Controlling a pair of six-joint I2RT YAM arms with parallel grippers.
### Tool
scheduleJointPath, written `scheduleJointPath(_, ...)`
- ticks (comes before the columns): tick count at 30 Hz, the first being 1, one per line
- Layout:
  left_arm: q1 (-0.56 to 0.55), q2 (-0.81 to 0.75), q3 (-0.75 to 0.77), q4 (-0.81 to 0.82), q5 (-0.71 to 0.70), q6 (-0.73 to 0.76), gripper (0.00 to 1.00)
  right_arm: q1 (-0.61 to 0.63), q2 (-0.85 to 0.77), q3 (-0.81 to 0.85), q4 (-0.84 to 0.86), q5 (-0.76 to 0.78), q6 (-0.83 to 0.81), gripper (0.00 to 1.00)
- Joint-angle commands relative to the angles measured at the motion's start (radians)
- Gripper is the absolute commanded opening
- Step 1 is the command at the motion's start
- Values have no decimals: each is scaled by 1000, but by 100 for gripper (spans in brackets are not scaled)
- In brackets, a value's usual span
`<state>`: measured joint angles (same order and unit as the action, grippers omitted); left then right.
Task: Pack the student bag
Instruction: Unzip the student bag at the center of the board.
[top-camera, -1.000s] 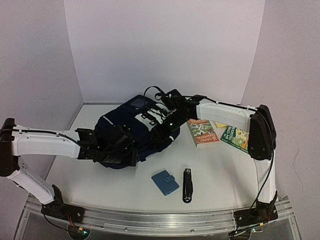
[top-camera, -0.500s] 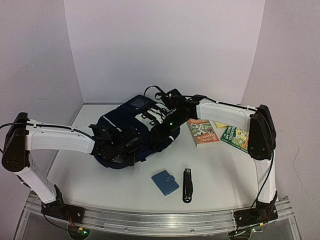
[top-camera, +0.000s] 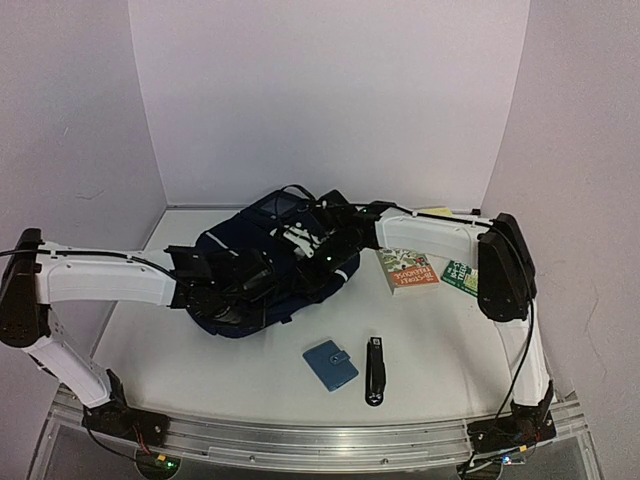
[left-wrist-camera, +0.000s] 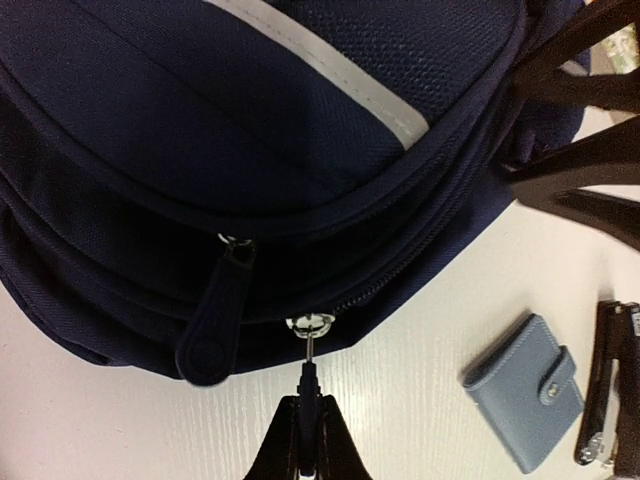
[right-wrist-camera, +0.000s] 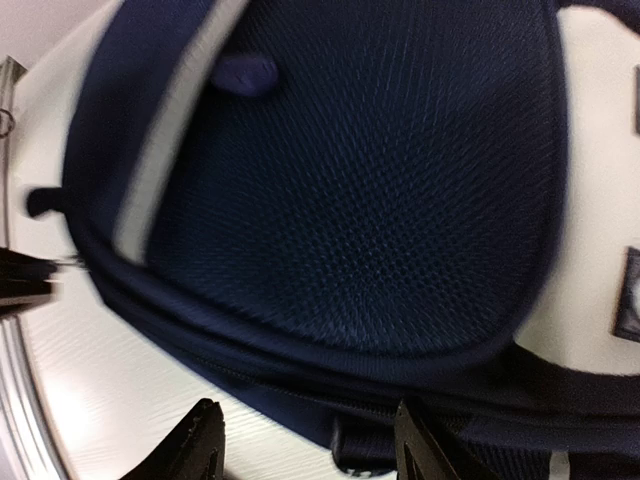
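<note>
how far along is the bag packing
Nothing looks packed yet: books, wallet and stapler lie on the table. In hand: the left fingers pinch a zipper pull on the student bag, the right fingers open above it. Left: unzipping, then loading everything.
</note>
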<state>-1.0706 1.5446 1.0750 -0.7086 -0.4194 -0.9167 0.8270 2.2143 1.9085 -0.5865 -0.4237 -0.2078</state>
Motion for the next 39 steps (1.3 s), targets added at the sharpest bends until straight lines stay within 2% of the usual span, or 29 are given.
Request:
scheduleJointPath(1,2,-160,-26,-46,-37,-44,0,-19,70,40,34,109,-46,57)
scheduleJointPath(4,9,-217,-77,-61,-39,-80,0,-58,101,37,39,142,-61,57)
scheduleJointPath(10,37,-302,-182,80,23,-47,0,-111,113,4,48,169,-97,55)
scheduleJointPath(15,60,-340,-213,258,123,48,0,-103,-40,-151,150,-7,-175,57)
scheduleJointPath(18,85,-357,-214,306,187,64,0,-76,-119,-206,213,-48,-261,59)
scheduleJointPath(26,138,-396,-231,350,285,55,0,10,-80,-79,211,21,-412,61)
scheduleJointPath(34,168,-402,-236,378,322,55,0,69,-88,-52,215,85,-561,65)
scheduleJointPath(39,179,-398,-236,400,342,53,0,113,-68,-2,220,136,-585,65)
